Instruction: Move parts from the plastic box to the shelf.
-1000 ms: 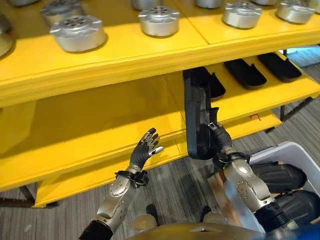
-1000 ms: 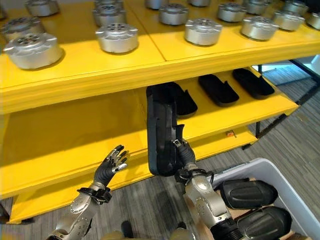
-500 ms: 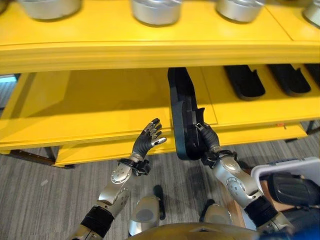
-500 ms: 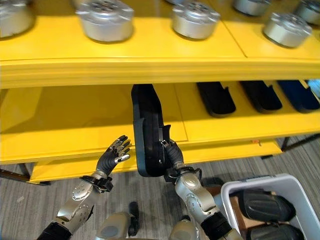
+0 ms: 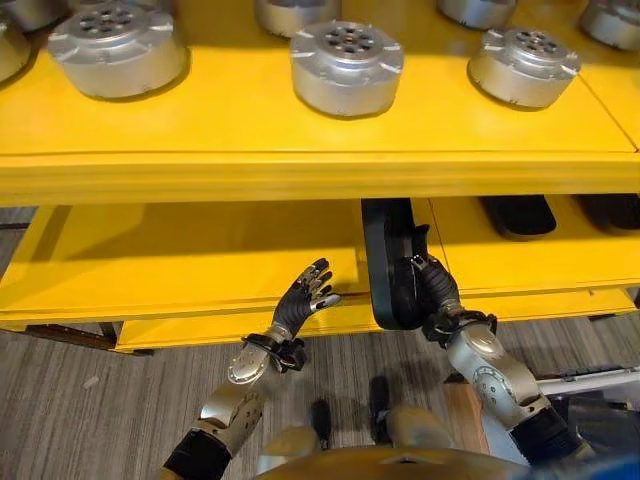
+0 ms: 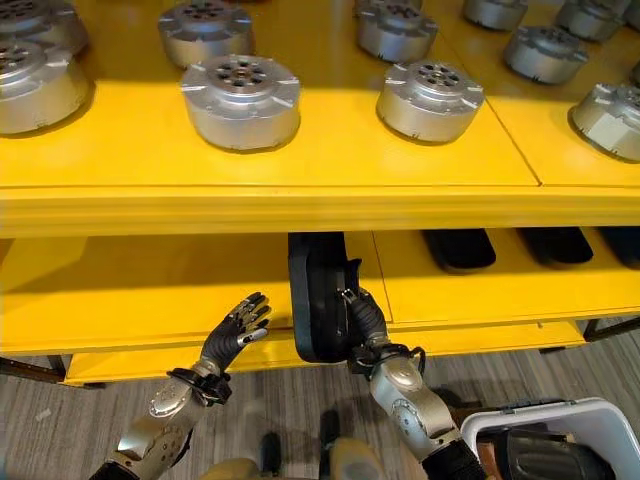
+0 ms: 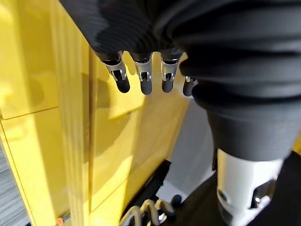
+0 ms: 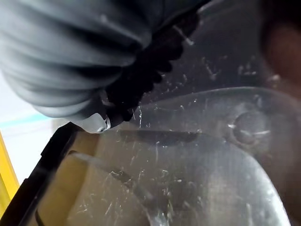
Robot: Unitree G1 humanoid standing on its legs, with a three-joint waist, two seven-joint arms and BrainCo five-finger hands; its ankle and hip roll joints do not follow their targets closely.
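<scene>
The far end of the long black moulded plastic part (image 6: 316, 305) is hidden under the front lip of the yellow shelf unit's (image 6: 300, 205) top board, so how far it reaches onto the lower board cannot be told. The right hand (image 6: 363, 318) is clamped on the part's near end, holding it on edge over the lower board's front edge. The left hand (image 6: 236, 331) hangs just left of the part with fingers straight and spread, touching nothing. Further along the lower board, more flat black plastic parts (image 6: 458, 247) lie half-hidden beneath the top board. Round silver metal housings (image 6: 241, 98) stand in rows on the top board. A white plastic box (image 6: 545, 438), cut off at the lower right, sits on a brown wooden support above the grey striped carpet (image 5: 90, 410).
</scene>
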